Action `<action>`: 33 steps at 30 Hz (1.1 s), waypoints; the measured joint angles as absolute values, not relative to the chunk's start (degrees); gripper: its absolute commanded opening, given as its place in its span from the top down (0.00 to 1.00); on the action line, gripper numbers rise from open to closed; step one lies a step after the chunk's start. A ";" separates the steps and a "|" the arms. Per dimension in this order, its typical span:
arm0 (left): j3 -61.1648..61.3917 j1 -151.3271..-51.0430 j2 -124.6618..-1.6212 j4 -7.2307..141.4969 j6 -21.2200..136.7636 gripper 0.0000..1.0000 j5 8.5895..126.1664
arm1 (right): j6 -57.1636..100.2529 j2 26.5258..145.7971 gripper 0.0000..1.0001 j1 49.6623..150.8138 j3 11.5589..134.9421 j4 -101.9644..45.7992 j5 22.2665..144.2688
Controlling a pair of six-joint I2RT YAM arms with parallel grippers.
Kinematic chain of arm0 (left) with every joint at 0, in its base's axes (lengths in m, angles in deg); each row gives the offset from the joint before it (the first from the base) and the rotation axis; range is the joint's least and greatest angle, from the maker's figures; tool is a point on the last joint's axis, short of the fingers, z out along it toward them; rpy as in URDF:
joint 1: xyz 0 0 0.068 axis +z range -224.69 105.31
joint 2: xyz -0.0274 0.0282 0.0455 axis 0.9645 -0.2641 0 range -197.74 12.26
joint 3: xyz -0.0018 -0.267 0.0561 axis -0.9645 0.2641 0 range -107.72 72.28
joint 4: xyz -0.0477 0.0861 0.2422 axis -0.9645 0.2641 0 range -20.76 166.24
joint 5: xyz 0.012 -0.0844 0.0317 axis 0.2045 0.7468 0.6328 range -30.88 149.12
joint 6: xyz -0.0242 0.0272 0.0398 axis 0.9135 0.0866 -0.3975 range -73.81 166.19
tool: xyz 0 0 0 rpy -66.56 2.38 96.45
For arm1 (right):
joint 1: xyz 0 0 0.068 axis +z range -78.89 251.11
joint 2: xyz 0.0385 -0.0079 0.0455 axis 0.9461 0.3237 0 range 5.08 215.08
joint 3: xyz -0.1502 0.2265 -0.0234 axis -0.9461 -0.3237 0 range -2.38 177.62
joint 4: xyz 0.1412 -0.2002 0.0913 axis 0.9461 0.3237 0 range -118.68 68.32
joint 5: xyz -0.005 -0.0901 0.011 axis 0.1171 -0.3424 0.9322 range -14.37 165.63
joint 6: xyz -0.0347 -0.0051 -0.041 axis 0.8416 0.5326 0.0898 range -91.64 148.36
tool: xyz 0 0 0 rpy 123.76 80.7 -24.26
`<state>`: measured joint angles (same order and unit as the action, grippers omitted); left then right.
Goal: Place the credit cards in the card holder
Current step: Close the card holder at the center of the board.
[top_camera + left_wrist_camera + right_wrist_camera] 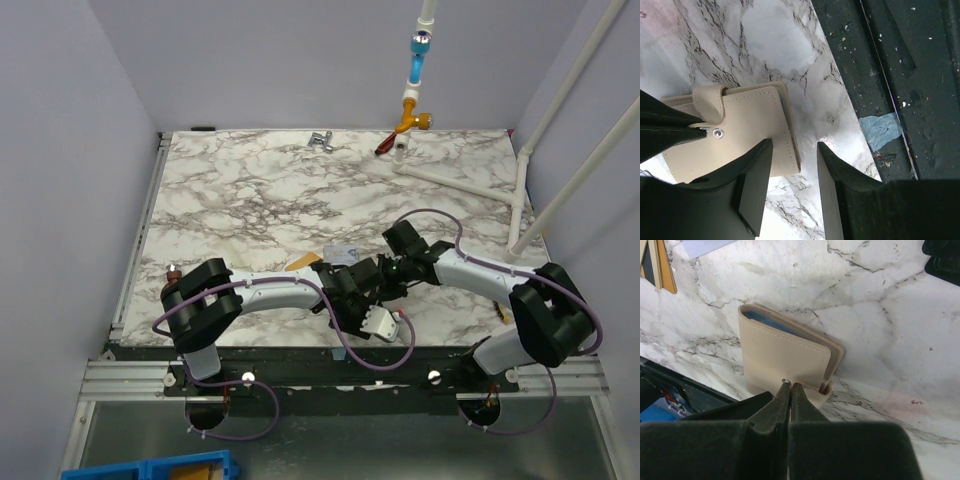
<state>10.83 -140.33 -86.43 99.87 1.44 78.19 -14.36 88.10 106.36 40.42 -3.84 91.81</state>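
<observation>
Holder (785,355) flat on table (880,330) by near edge, right gripper (790,385) jaws pressed together at snap (718,133); left gripper (795,145) jaws spread astride holder's side — nothing gripped; cards (667,270) loose beyond; risk — holder skidding off edge under uneven push.

Left claw (794,150) parted, right claw (790,388) pressed closed.

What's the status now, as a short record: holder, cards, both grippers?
card holder: flat on the table, near its front edge
inside holder: blue edge showing
loose cards: gold card and grey card, beyond the holder
left gripper: open, one finger over the holder's corner
right gripper: shut, tips at the snap
</observation>
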 measured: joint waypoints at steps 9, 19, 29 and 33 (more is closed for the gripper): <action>11.12 -140.33 -86.41 99.19 1.40 0.61 77.99 | -15.76 90.86 0.99 107.89 41.60 -4.95 90.30; 11.25 -140.33 -86.36 98.84 1.40 0.63 77.86 | -16.59 92.63 0.68 109.92 44.29 -4.78 87.90; 11.90 -140.27 -85.99 97.92 1.37 0.66 77.73 | -16.57 91.05 0.69 110.31 44.51 -3.40 87.29; 11.99 -140.03 -85.91 97.75 1.37 0.66 77.77 | -16.28 91.05 0.69 111.27 45.80 -1.98 87.24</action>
<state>11.99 -140.03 -85.91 97.75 1.37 77.77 -16.28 91.05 111.27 45.80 -1.98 87.24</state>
